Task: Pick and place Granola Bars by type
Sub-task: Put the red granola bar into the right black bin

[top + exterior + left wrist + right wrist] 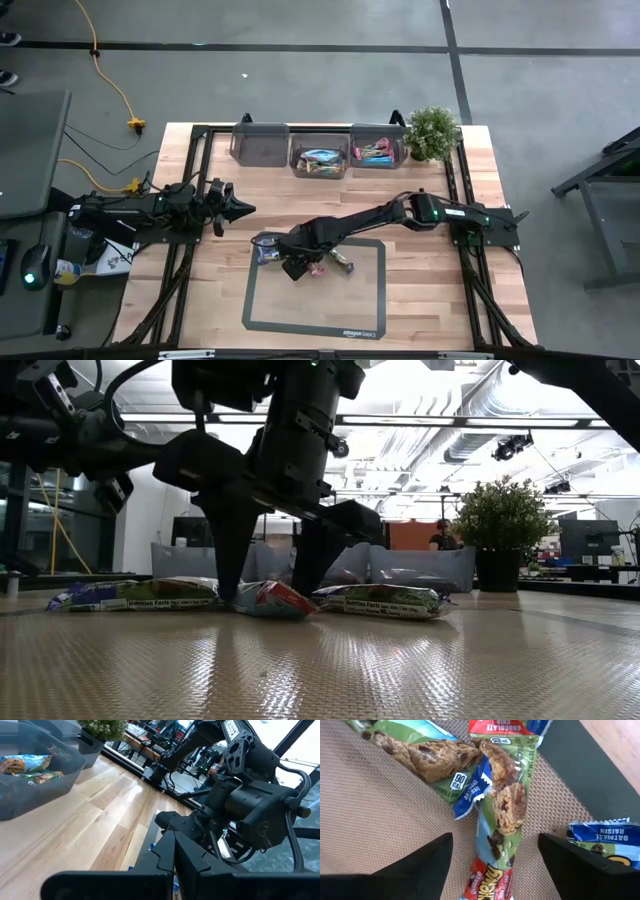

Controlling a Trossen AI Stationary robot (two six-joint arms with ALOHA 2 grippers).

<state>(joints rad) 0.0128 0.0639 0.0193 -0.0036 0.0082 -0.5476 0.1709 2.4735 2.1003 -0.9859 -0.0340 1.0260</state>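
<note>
Three granola bars lie flat on the grey mat (365,300). My right gripper (495,865) is open and points down over the middle one, a red, blue and green chocolate-chip bar (499,815) (270,600). Its fingers (232,555) stand on either side of that bar, with a gap showing on both sides. A blue-wrapped bar (420,755) (130,595) overlaps the middle bar's end. An oatmeal-raisin bar (605,837) (385,600) lies apart. My left gripper (240,208) waits shut above the bare wood left of the mat.
Three clear grey bins stand along the far edge. The left bin (260,143) shows no bars, the middle bin (320,160) holds blue bars and the right bin (378,152) holds pink and blue ones. A potted plant (432,132) stands at the far right corner.
</note>
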